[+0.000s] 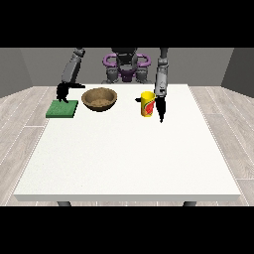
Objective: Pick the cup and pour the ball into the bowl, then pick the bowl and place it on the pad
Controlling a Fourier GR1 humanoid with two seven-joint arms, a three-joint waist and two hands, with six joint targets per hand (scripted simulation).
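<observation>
**Cup not yet held: a sideways knock is the main risk**

The cup (147, 103) stands upright on the bench (129, 158), right of the bowl (99, 98) and apart from it. The hand at the view's right (160, 110) hangs just beside the cup, fingers pointing down and looking straight; it holds nothing. Whether it touches the cup I cannot tell.

Closing in from this side could push the cup over and spill the ball, which is not visible here, onto the bench instead of into the bowl.

The hand at the view's left (63, 93) hovers at the far edge of the pad (62, 109); I cannot tell how its fingers lie. Left there, it could block the bowl's landing spot.
</observation>
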